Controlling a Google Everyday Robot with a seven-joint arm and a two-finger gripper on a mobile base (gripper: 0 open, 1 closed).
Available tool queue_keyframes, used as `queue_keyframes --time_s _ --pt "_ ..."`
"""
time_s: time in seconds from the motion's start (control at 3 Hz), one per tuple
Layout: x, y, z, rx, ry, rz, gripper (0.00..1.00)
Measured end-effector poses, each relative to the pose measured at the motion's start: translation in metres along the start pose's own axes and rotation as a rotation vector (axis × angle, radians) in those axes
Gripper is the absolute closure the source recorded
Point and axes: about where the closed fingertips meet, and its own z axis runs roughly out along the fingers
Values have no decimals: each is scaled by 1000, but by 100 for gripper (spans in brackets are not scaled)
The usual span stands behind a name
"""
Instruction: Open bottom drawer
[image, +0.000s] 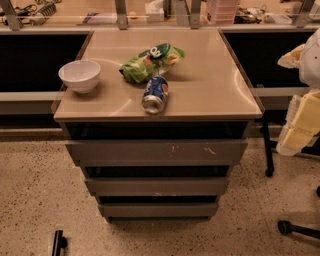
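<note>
A grey cabinet with three drawers stands in the middle of the camera view. The bottom drawer is the slimmest, with a plain flat grey front and no handle, just above the floor; it looks shut. Above it are the mid-sized drawer and the widest top drawer with pale scratch marks. My gripper, pale cream with the arm, hangs at the right edge of the view. It is beside the cabinet at a height above its top, well apart from the bottom drawer, and holds nothing that I can see.
On the cabinet's tan top are a white bowl, a green chip bag and a blue soda can lying on its side. A black chair leg and chair base stand on the right. A small black object lies on the speckled floor at lower left.
</note>
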Motion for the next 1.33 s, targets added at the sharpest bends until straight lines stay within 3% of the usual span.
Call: queue_keyframes --time_s 0.33,0.67,1.0,1.33 --pt "6 26 49 -54 -110 0 0" --pt "6 73 125 -149 -290 77 0" --pt "19 123 214 -245 -423 223 0" --pt "30 145 252 -271 -419 277 0"
